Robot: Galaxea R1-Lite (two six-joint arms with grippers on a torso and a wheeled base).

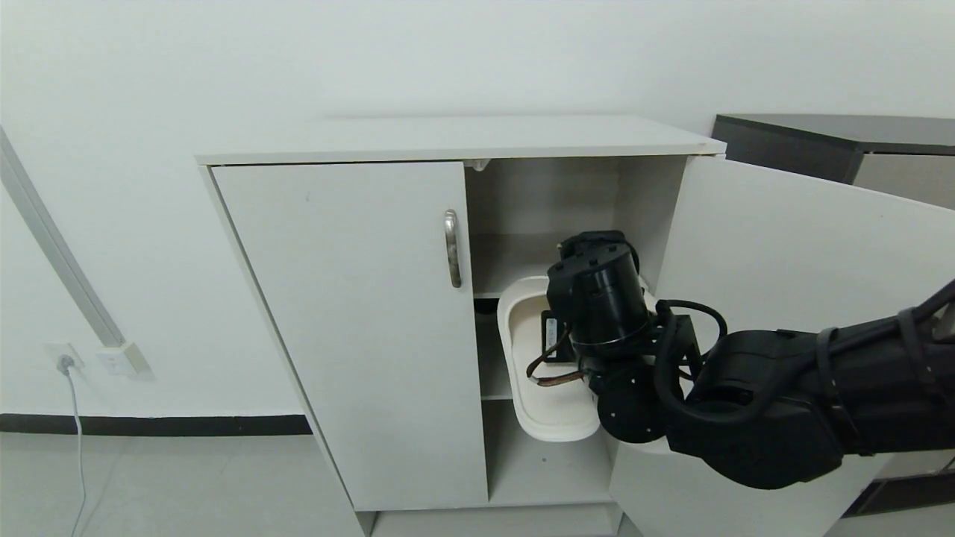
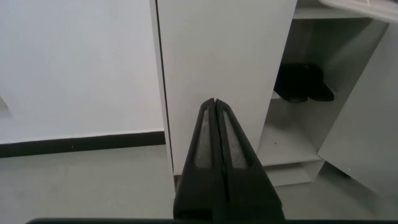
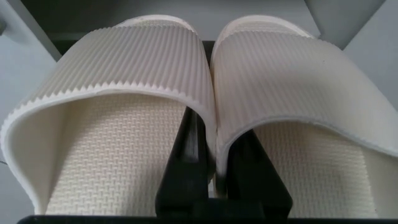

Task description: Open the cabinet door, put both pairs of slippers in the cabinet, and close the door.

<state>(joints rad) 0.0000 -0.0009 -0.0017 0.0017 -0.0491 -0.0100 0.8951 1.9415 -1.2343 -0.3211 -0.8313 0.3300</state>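
A white cabinet [image 1: 448,139] stands against the wall with its left door [image 1: 351,328] closed and its right door [image 1: 791,246] swung wide open. My right gripper [image 3: 214,158] is shut on a pair of cream slippers [image 3: 143,68], pinching their two inner strap edges together. In the head view the cream slippers [image 1: 533,388] hang toe-up in the cabinet opening, at the middle shelf. A pair of black slippers [image 2: 303,84] rests on a shelf inside the cabinet. My left gripper [image 2: 215,107] is shut and empty, low in front of the closed door.
A metal handle [image 1: 452,259] sits on the closed door's right edge. A dark piece of furniture [image 1: 843,145] stands behind the open door. A wall socket with a cable [image 1: 66,361] is far left. Bare floor [image 1: 164,485] lies left of the cabinet.
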